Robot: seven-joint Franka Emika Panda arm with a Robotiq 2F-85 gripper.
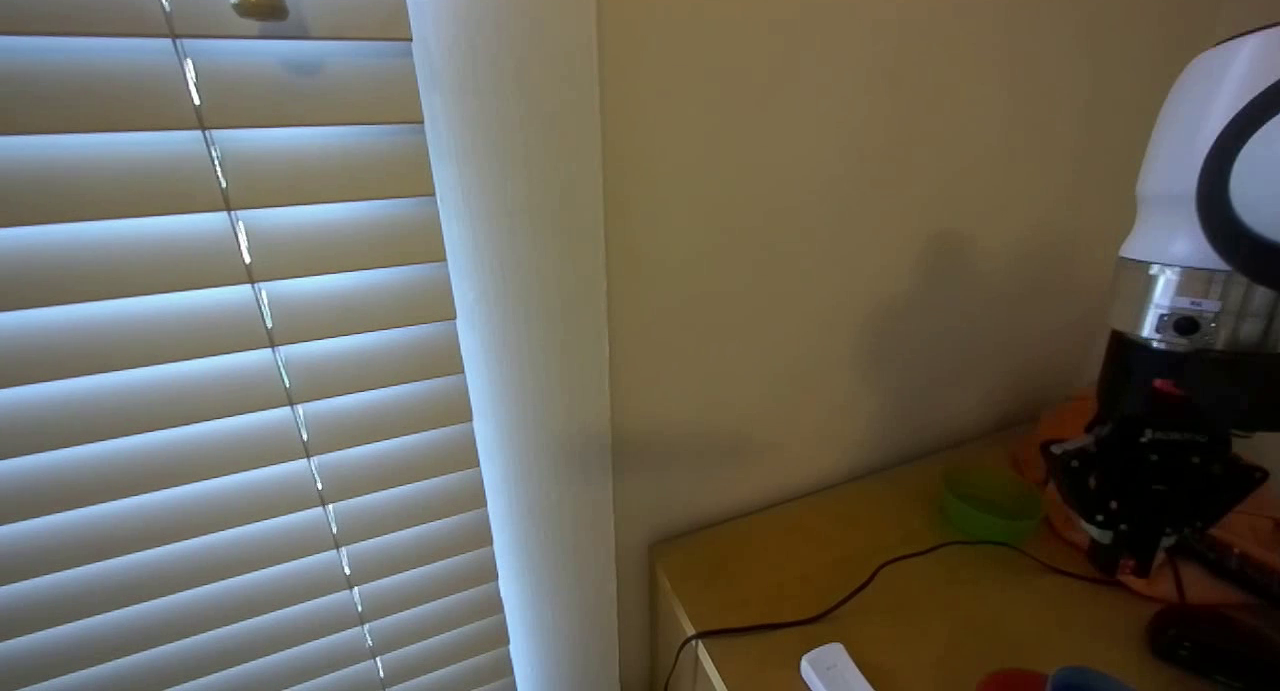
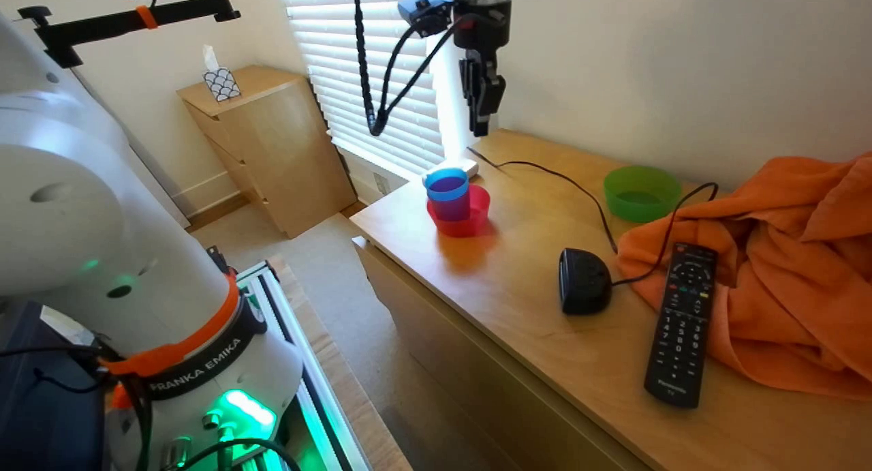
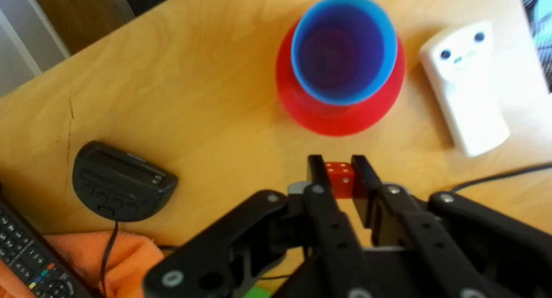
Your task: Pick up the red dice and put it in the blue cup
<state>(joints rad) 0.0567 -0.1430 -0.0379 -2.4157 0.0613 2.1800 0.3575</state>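
Observation:
The red dice (image 3: 343, 181) has white dots and sits between my fingertips in the wrist view. My gripper (image 3: 338, 161) is shut on it and holds it above the wooden top. In the exterior views the gripper shows high over the surface (image 1: 1130, 561) (image 2: 479, 131); the dice is hidden or too small to make out there. The blue cup (image 3: 345, 99) stands upright inside a red bowl (image 3: 336, 124), ahead of my fingertips in the wrist view. The cup (image 2: 447, 191) and red bowl (image 2: 463, 228) also show in an exterior view.
A white device (image 3: 472, 104) lies beside the red bowl. A black device (image 2: 584, 281) with a cable, a remote (image 2: 681, 328), an orange cloth (image 2: 797, 294) and a green bowl (image 2: 640, 197) are on the same top. A wall and window blinds (image 1: 300, 371) stand behind.

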